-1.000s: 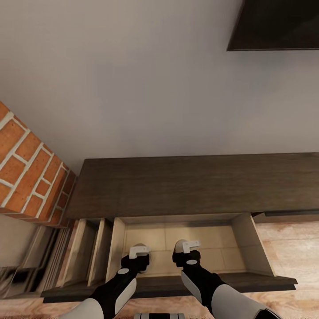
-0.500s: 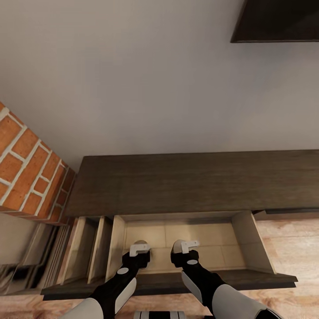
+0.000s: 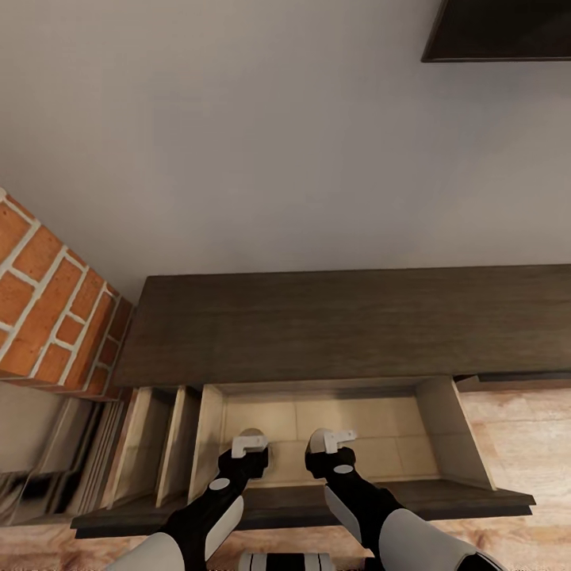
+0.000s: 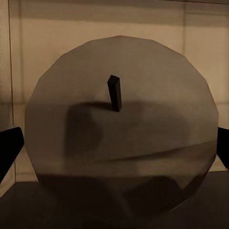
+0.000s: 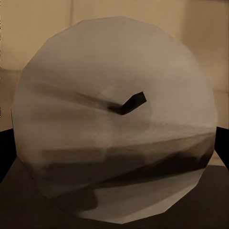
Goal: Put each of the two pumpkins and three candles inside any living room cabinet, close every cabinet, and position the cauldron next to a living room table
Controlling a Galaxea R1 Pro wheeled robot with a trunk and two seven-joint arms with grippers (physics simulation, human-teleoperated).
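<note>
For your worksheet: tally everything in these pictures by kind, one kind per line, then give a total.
Candles: 2, one in the left gripper, one in the right gripper
Grippers: 2, left gripper, right gripper
Cabinet: 1, drawer open
Brick fireplace: 1
Total: 6

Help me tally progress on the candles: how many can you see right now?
2. One candle sits between the left gripper fingers, the other candle between the right gripper fingers, both over the open drawer. A third may be hidden.
</note>
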